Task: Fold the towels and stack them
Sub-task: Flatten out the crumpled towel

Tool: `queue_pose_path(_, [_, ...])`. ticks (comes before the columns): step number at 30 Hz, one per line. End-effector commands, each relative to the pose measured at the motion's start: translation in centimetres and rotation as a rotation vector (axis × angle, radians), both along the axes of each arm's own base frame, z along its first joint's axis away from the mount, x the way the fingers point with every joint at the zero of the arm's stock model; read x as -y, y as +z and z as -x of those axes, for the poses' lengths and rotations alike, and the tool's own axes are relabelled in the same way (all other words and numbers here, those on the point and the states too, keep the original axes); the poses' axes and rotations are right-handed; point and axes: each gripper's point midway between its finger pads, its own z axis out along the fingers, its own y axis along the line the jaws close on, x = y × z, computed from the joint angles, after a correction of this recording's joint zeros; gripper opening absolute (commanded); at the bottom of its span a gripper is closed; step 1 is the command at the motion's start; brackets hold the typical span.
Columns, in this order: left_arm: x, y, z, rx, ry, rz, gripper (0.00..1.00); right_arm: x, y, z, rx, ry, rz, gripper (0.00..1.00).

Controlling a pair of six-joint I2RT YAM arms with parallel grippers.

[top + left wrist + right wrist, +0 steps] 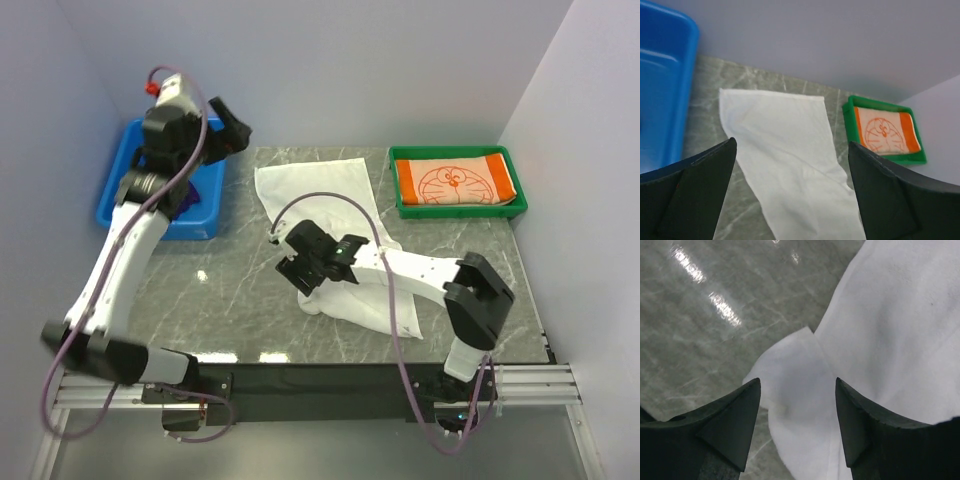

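My right gripper (797,384): jaws apart, empty, above white towel (890,340), its bunched end, tabletop middle. My left gripper (791,144): wide open, empty, far left corner. Risk: pinching doubled layers there, fold goes crooked.

A glossy grey marble-patterned tabletop (220,300) is filling the middle of the frame, a deep blue rectangular plastic bin (195,228) is sitting at its upper left edge, a shallow green rectangular plastic tray (460,211) is resting at its upper right corner, and plain pale walls (350,70) are closing in the back and sides.
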Motion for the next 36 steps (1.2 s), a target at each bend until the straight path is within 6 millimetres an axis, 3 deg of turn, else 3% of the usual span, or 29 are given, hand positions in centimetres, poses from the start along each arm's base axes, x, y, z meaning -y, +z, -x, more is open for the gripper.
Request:
queue_pose_path(1, [-3.6, -7.0, 2.8, -0.13, 0.095, -0.183, 0.99, -0.5, -0.6, -0.8, 0.0, 0.009, 0.047, 0.66])
queue_pose_path(2, [-4.5, -5.8, 4.4, -0.078, 0.12, -0.186, 0.98, -0.9, -1.3, -0.3, -0.033, 0.029, 0.04, 0.63])
queue_pose_path(3, [-5.4, -6.3, 5.0, -0.071, 0.156, -0.208, 0.98, -0.9, -1.5, 0.0, -0.046, 0.035, 0.039, 0.62])
queue_pose_path(4, [-6.1, -8.4, 5.7, -0.086, 0.168, -0.242, 0.98, -0.9, -1.7, 0.3, -0.06, 0.038, 0.035, 0.61])
queue_pose_path(5, [-6.8, -7.9, 6.8, -0.056, 0.191, -0.248, 0.98, -0.5, -2.4, 0.8, -0.075, 0.04, 0.047, 0.61])
queue_pose_path(7, [-8.1, -9.9, 7.7, -0.073, 0.238, -0.289, 0.98, 0.1, -2.8, 1.2, -0.089, 0.041, 0.055, 0.61])
queue_pose_path(13, [-9.8, -11.7, 9.0, -0.074, 0.31, -0.303, 0.97, 1.1, -4.5, 3.3, -0.172, 0.08, 0.084, 0.45])
queue_pose_path(16, [-9.8, -12.2, 8.9, -0.092, 0.307, -0.309, 0.96, 1.4, -4.5, 3.6, -0.177, 0.073, 0.083, 0.24])
queue_pose_path(17, [-9.6, -12.2, 8.8, -0.094, 0.301, -0.306, 0.96, 1.5, -4.5, 3.7, -0.178, 0.073, 0.082, 0.12])
queue_pose_path(20, [-9.7, -12.4, 8.8, -0.098, 0.303, -0.308, 0.96, 1.3, -2.6, 3.5, -0.151, 0.064, 0.039, 0.02])
queue_pose_path(25, [-9.9, -12.5, 8.9, -0.098, 0.314, -0.31, 0.95, 0.9, 2.7, 2.5, -0.047, -0.008, -0.109, 0.0])
queue_pose_path(26, [-9.9, -12.4, 8.9, -0.094, 0.318, -0.308, 0.95, 1.0, 4.8, 2.6, -0.012, -0.018, -0.168, 0.0])
queue_pose_path(28, [-10.0, -12.4, 8.9, -0.098, 0.323, -0.308, 0.95, 0.7, 6.4, 3.1, -0.005, -0.015, -0.252, 0.0])
queue_pose_path(30, [-10.0, -12.6, 8.9, -0.104, 0.322, -0.311, 0.95, 0.5, 6.7, 6.1, -0.089, 0.088, -0.318, 0.0])
queue_pose_path(33, [-9.9, -12.7, 8.8, -0.108, 0.315, -0.309, 0.95, 0.9, 4.8, 10.6, -0.253, 0.236, -0.301, 0.06])
queue_pose_path(34, [-9.8, -12.9, 8.8, -0.111, 0.308, -0.309, 0.95, 1.0, 3.8, 13.2, -0.342, 0.32, -0.289, 0.09])
queue_pose_path(36, [-9.6, -13.0, 8.7, -0.114, 0.303, -0.306, 0.95, 1.4, 2.6, 15.3, -0.421, 0.391, -0.258, 0.24])
